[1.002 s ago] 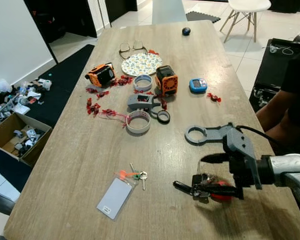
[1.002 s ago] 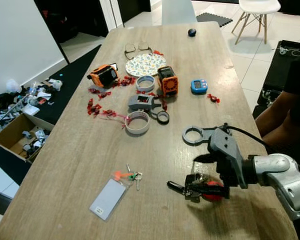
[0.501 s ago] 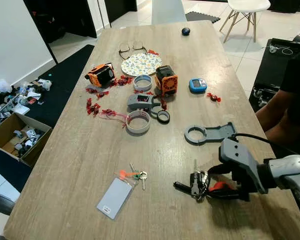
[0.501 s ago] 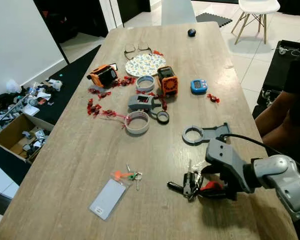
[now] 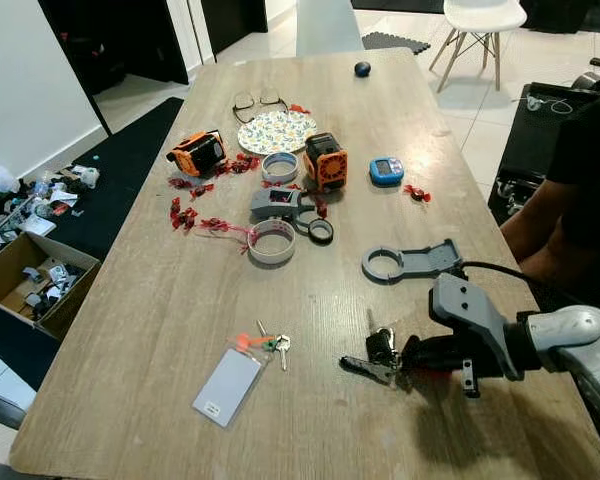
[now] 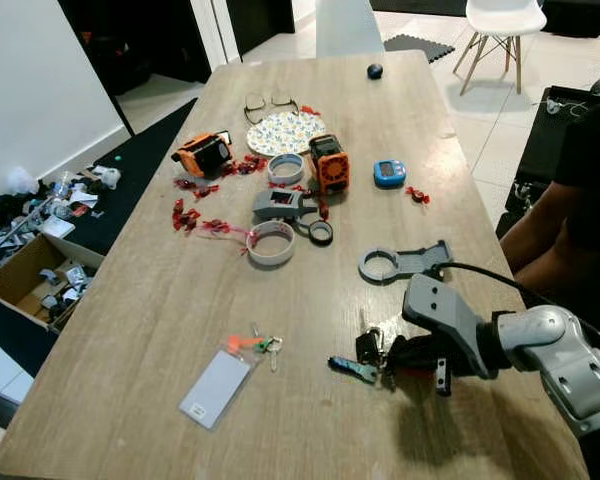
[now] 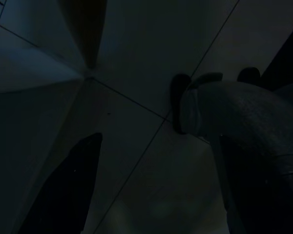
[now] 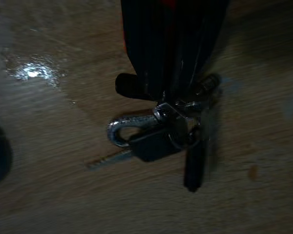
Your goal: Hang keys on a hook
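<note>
Long wooden worktop (image 5: 180,300), cluttered at the far end: patterned plate (image 5: 276,131), glasses, orange-and-black devices, tape rolls, scraps of red. Nearer the middle lies a grey plastic bracket (image 5: 408,263) with a ring at one end; possibly the hook, but I cannot tell. A person sits at the worktop's right edge, dark sleeve and an arm visible.

Right gripper (image 5: 405,360) is low over the near right part of the worktop, jaws clenched on a bunch of keys (image 5: 377,355). Right wrist view shows a silver clip, a dark fob and a key blade bunched at the fingertips, seemingly just off the wood or brushing it.

A second set of keys with a white card (image 5: 228,387) lies untouched to the left, well apart.

Left gripper (image 7: 215,146) hangs idle in shade; finger state cannot be made out.

Judgement: grasp secured, lift not yet begun. Carrying to a hook and hanging remain.
</note>
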Motion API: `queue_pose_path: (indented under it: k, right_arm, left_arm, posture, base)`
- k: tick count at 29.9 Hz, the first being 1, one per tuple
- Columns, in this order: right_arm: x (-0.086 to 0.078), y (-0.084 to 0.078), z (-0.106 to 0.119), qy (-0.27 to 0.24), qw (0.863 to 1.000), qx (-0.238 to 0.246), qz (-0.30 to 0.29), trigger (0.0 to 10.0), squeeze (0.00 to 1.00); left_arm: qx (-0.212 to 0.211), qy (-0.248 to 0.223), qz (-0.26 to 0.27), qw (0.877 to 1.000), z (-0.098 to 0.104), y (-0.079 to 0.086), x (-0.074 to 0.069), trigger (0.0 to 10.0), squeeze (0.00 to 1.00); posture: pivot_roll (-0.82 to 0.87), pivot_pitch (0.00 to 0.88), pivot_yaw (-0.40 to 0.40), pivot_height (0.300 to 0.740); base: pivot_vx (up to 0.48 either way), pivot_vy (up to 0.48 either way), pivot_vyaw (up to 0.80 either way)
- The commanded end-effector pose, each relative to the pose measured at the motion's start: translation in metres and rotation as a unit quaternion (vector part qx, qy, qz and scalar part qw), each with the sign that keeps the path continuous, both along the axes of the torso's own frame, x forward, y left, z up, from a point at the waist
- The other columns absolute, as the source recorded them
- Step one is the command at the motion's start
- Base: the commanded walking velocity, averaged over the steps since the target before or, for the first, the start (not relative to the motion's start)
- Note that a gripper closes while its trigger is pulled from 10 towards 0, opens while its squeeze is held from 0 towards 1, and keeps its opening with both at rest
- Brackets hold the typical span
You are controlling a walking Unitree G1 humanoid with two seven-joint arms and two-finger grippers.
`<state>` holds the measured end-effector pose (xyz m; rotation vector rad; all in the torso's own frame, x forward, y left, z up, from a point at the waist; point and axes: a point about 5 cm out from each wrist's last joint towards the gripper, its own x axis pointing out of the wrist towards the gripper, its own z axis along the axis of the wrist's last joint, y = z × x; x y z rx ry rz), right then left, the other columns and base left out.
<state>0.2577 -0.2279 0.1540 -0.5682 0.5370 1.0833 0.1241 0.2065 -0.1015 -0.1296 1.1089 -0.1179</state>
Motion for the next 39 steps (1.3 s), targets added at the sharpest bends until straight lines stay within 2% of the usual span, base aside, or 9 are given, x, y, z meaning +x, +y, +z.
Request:
queue_pose_path:
  k: [1, 6, 15, 26, 27, 28, 33, 36, 39]
  right_arm:
    - [0.007, -0.015, 0.003, -0.022, 0.998, -0.01, -0.061, 10.0, 0.0]
    - [0.003, -0.023, 0.007, -0.013, 0.997, -0.001, -0.079, 10.0, 1.0]
    - [0.008, -0.042, 0.01, -0.037, 0.989, -0.043, -0.134, 10.0, 1.0]
    - [0.02, 0.0, 0.048, -0.093, 0.965, 0.213, -0.122, 10.0, 1.0]
    - [0.023, 0.004, 0.049, -0.088, 0.958, 0.238, -0.133, 10.0, 0.92]
    - [0.026, 0.008, 0.048, -0.077, 0.953, 0.252, -0.147, 10.0, 0.02]
    - [0.029, 0.019, 0.032, -0.01, 0.949, 0.256, -0.183, 10.0, 0.0]
    - [0.029, 0.019, 0.029, 0.002, 0.948, 0.251, -0.195, 8.5, 0.0]
    - [0.031, 0.016, 0.025, 0.01, 0.946, 0.24, -0.218, 0.0, 0.0]
  left_arm:
    - [0.0, 0.016, -0.001, 1.0, -0.003, -0.001, -0.008, 10.0, 0.0]
    - [0.001, 0.016, -0.002, 1.0, -0.003, -0.001, -0.008, 10.0, 0.0]
    - [0.002, 0.015, -0.006, 1.0, -0.003, -0.001, -0.008, 10.0, 0.0]
    - [0.004, 0.017, -0.015, 1.0, -0.003, 0.0, -0.009, 10.0, 0.0]
    - [0.004, 0.017, -0.016, 1.0, -0.003, 0.0, -0.009, 10.0, 0.0]
    - [0.004, 0.017, -0.016, 1.0, -0.003, 0.0, -0.009, 10.0, 0.0]
    - [0.004, 0.017, -0.016, 1.0, -0.003, 0.0, -0.009, 10.0, 0.0]
    - [0.005, 0.017, -0.017, 1.0, -0.003, 0.0, -0.009, 10.0, 0.0]
    - [0.004, 0.017, -0.017, 1.0, -0.003, 0.0, -0.009, 10.0, 0.0]
  posture:
    - [-0.13, 0.105, 0.126, 0.74]
    - [-0.13, 0.105, 0.126, 0.74]
    - [-0.13, 0.11, 0.133, 0.74]
    - [-0.13, 0.107, 0.128, 0.74]
    - [-0.13, 0.107, 0.128, 0.74]
    - [-0.13, 0.107, 0.128, 0.74]
    - [-0.13, 0.105, 0.126, 0.74]
    - [-0.13, 0.106, 0.128, 0.74]
    - [-0.13, 0.106, 0.128, 0.74]
  base:
    - [0.0, 0.0, 0.0]
    - [0.0, 0.0, 0.0]
    - [0.0, 0.0, 0.0]
    - [0.0, 0.0, 0.0]
    - [0.0, 0.0, 0.0]
    - [0.0, 0.0, 0.0]
    - [0.0, 0.0, 0.0]
    - [0.0, 0.0, 0.0]
    - [0.0, 0.0, 0.0]
